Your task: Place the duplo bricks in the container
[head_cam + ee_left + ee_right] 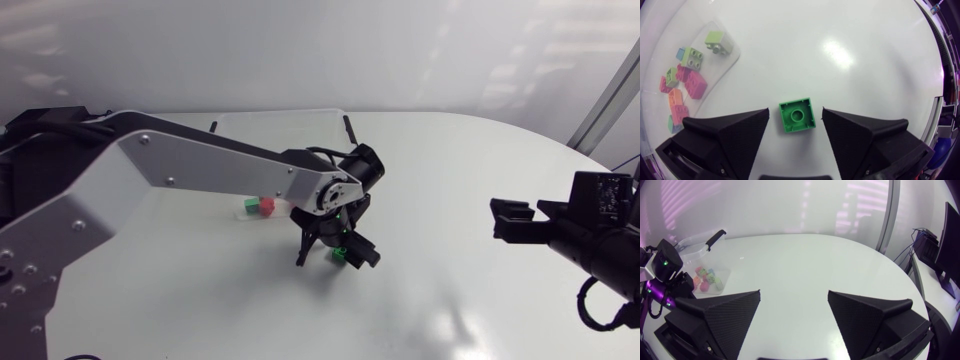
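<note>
A green duplo brick (797,115) lies on the white table between the fingers of my left gripper (796,114). A small gap shows on each side of the brick, so the gripper is open around it. From above, the left gripper (335,245) points down over the green brick (341,254) near the table's middle. The clear container (732,42) sits beyond the left finger and holds several coloured bricks (685,80). My right gripper (515,222) hovers at the table's right side, open and empty (794,294).
The clear container (300,115) with black side handles stands at the back of the table, partly behind my left arm (200,165). Red and green bricks (258,206) show through its near wall. White table lies between the two grippers.
</note>
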{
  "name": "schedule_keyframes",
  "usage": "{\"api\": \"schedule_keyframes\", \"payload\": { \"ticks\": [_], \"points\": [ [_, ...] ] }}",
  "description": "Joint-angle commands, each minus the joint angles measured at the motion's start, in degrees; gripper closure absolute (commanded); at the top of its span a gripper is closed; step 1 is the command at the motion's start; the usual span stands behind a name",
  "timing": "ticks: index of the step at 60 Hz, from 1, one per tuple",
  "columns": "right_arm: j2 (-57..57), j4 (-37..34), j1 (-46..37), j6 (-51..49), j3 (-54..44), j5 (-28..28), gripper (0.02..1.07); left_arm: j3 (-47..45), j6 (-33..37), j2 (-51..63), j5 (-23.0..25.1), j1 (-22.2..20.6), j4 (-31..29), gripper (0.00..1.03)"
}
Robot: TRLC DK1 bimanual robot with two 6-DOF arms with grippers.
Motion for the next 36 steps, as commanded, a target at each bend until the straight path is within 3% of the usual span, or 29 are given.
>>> {"api": "schedule_keyframes", "payload": {
  "ticks": [1, 5, 6, 16, 28, 36],
  "points": [
    [-1.45, -0.53, -0.41, -0.99, -1.76, 0.03, 0.09, 2.79, -1.75, 2.74, -0.18, 0.22, -1.63, 0.53],
    [-2.59, -0.79, -0.5, -0.99, -2.29, 0.03, 0.09, 2.79, -1.92, 3.53, -0.27, 0.31, -1.63, 0.81],
    [-2.76, -0.79, -0.5, -0.99, -2.29, 0.03, 0.09, 2.7, -2.01, 3.62, -0.18, 0.4, -1.71, 0.82],
    [-3.56, -0.88, -1.11, -1.16, -2.64, -0.32, 0.09, -1.78, -2.1, -0.86, -0.27, 1.01, -0.57, 0.85],
    [-4.61, -1.32, -1.02, -1.16, -2.55, -0.41, 0.09, -8.02, -1.57, -17.65, -0.53, 3.03, -0.05, 0.85],
    [-5.14, -1.58, -0.94, -1.16, -2.55, -0.41, 0.09, -10.31, -0.17, -28.9, -4.05, 6.02, 1.62, 0.85]
  ]
}}
